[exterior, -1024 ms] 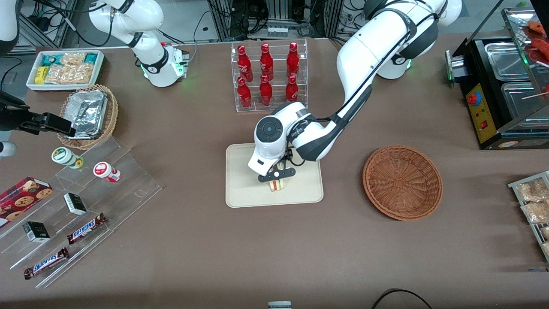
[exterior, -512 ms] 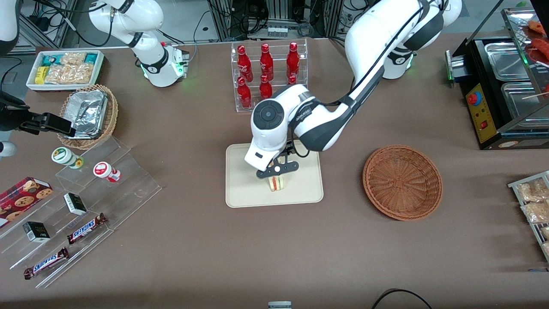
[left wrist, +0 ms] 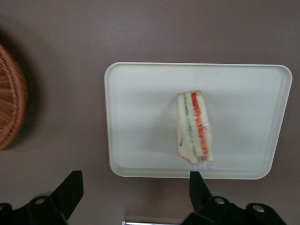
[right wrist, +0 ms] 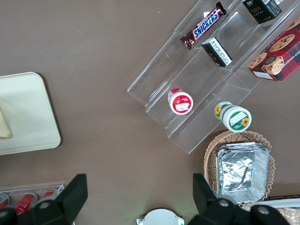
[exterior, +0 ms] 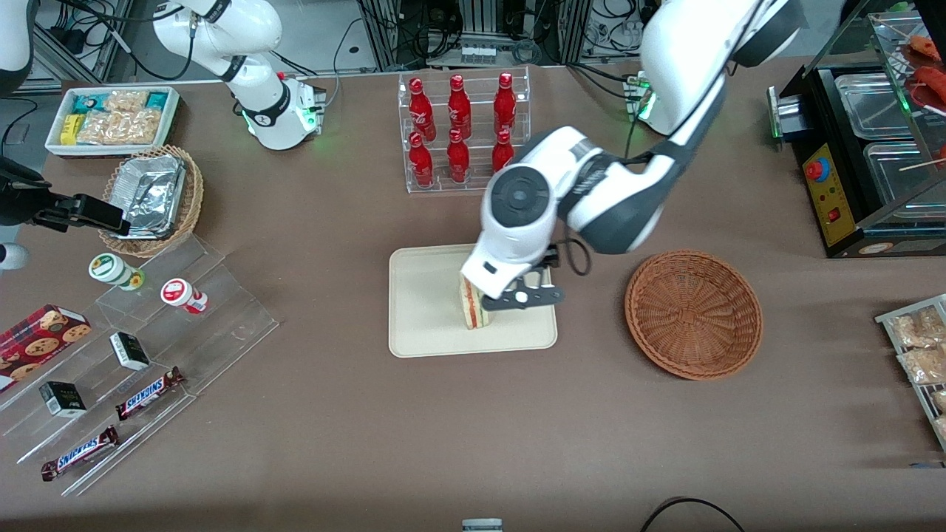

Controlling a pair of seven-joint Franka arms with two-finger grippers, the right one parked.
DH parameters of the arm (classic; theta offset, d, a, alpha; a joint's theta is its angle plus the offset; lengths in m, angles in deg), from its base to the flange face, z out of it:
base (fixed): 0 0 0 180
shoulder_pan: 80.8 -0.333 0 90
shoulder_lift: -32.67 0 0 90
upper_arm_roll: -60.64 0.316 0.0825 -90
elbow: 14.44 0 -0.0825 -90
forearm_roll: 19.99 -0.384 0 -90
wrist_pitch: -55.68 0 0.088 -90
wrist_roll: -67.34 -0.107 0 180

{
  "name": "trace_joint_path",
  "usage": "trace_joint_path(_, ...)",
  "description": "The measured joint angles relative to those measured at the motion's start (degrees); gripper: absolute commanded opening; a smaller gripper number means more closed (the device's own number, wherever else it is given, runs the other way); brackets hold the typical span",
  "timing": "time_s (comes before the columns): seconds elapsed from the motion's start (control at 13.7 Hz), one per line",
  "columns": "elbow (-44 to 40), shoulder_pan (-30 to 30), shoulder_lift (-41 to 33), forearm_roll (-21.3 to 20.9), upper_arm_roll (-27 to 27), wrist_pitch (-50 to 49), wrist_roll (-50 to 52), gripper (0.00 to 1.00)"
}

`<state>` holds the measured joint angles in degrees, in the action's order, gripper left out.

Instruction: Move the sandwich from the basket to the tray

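Pale sandwich (left wrist: 194, 128) on tray (left wrist: 136, 117), gripper (left wrist: 133, 190) open above

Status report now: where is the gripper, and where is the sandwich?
Gripper open, raised above the tray's edge nearer the basket. Sandwich on the tray, released. Basket holds nothing. Nothing in the way.

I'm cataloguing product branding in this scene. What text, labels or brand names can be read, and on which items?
"SNICKERS": on the upper chocolate bar on the clear acrylic steps.
"SNICKERS": on the lower chocolate bar there.
Unreadable: bottle labels, small black boxes, cookie box, the two cups' lids, arm lettering.
No text on the sandwich, tray or basket. The gripper hangs open above the tray.
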<state>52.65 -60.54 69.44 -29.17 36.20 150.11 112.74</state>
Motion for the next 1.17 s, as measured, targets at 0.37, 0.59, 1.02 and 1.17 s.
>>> trace_joint_path(0.37, 7.22, -9.54, -6.5, 0.64, 0.16, -0.65, -14.1, 1.0)
trace_joint_path(0.59, 13.9, -16.33, -12.27, 1.08, 0.2, -0.65, -22.98, 1.0)
trace_joint_path(1.02, 20.96, -23.66, -19.25, 1.66, 0.27, -0.76, -30.51, 1.0)
trace_joint_path(1.17, 21.63, -25.04, -20.17, 1.98, 0.29, -1.07, -32.26, 1.0)
